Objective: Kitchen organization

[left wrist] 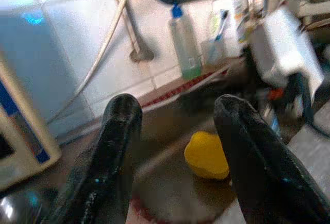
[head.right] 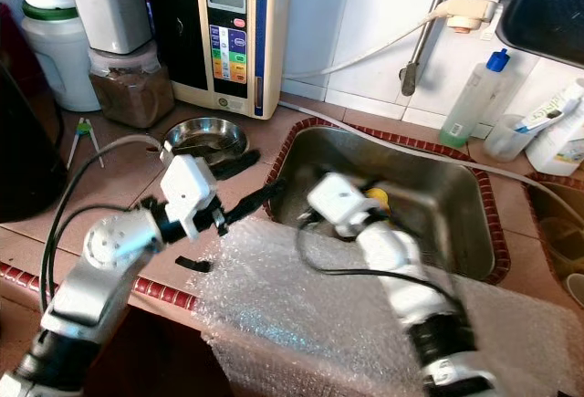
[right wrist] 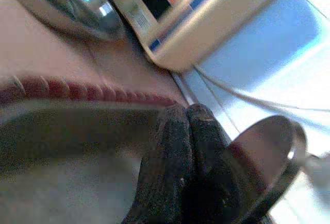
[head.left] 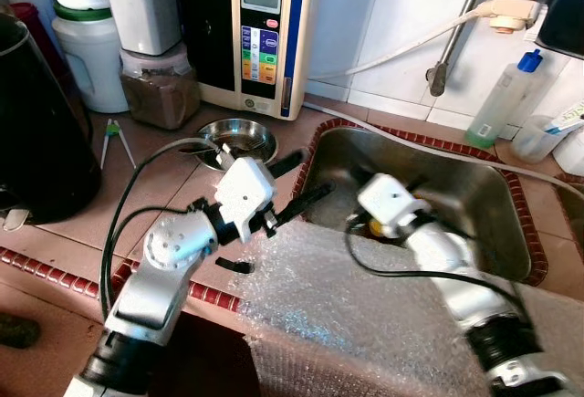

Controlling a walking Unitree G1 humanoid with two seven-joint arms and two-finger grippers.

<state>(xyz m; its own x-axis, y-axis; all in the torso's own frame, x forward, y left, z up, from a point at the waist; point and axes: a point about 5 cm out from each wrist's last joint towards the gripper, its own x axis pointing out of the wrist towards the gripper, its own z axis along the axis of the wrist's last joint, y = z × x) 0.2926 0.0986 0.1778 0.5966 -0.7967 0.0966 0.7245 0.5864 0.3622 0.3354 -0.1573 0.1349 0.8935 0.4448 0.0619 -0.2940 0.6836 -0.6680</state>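
My right jaws (right wrist: 188, 147) are shut on nothing (above the sink (head.left: 497, 224)); left jaws (left wrist: 178, 152) wait wide.

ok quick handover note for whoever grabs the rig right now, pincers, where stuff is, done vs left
Left pincer: open, hovering at the sink's left rim, holding nothing.
Right pincer: shut, holding nothing, above the sink.
Yellow object lies on the sink bottom. Steel bowl sits on the counter beside the water unit. Bubble wrap drapes the front edge.
Left: deal with the yellow object.
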